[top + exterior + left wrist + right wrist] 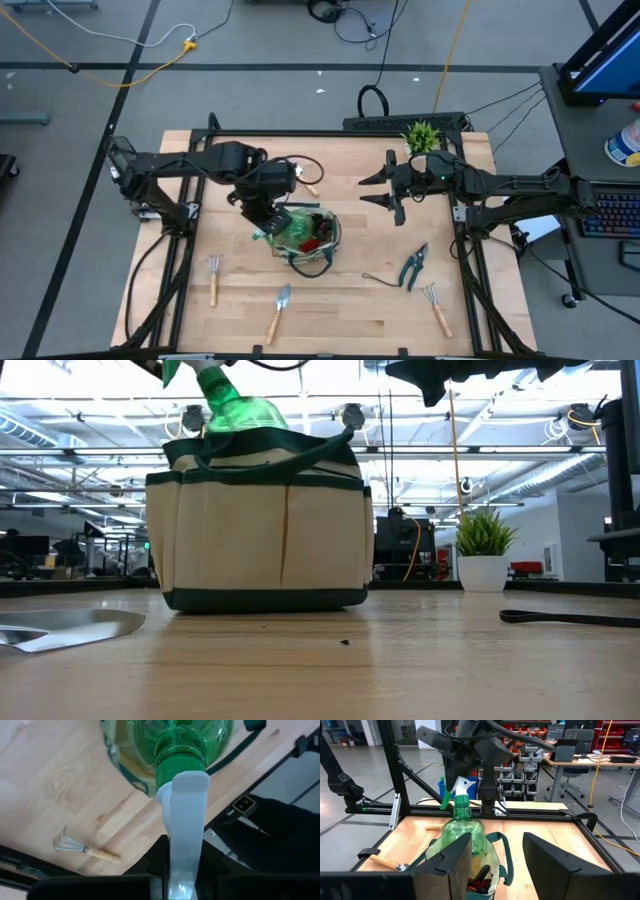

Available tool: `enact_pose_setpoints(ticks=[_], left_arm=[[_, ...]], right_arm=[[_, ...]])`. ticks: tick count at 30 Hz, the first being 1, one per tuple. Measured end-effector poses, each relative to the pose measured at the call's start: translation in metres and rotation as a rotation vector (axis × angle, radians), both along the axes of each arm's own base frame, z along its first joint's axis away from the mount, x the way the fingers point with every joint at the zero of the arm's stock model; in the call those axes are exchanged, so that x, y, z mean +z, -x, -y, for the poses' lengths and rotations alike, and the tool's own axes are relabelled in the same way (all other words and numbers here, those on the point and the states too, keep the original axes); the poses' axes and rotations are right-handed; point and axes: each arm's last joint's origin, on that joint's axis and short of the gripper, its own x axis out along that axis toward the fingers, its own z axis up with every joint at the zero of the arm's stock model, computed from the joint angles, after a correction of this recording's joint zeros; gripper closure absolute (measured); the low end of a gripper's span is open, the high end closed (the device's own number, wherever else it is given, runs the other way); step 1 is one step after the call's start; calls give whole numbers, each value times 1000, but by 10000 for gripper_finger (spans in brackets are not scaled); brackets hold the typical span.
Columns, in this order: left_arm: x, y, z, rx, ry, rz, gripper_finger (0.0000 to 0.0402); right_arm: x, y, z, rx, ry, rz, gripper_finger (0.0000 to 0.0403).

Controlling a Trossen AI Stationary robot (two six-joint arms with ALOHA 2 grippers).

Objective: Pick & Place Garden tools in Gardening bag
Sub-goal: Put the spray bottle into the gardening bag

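Spray bottle (281,224) nozzle clamped by left gripper (262,212)

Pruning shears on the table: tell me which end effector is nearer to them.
Right. The right end effector hangs open above bare table, up-table from the pruning shears. The left end effector is across the gardening bag, shut on the spray bottle.

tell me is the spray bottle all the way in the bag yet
Not yet: the spray bottle sits only partly in the gardening bag, its green body above the rim, nozzle gripped by the left pincer.
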Motion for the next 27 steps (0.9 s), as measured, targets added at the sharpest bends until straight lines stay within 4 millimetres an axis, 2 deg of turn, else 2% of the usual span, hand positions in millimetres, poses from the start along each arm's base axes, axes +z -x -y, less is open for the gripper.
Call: enact_pose_setpoints(ticks=[4, 7, 15, 27], left_arm=[[-10, -17, 1, -56, 20, -11, 349], [-16, -23, 1, -91, 45, -15, 349], [-9, -16, 1, -47, 51, -12, 349], [-9, -16, 1, -45, 70, -13, 349]], right_arm=[[0, 0, 0, 1, -3, -4, 232], [-1, 0, 0, 3, -5, -14, 232], [-3, 0, 0, 1, -30, -29, 232], [-3, 0, 0, 2, -38, -30, 232]])
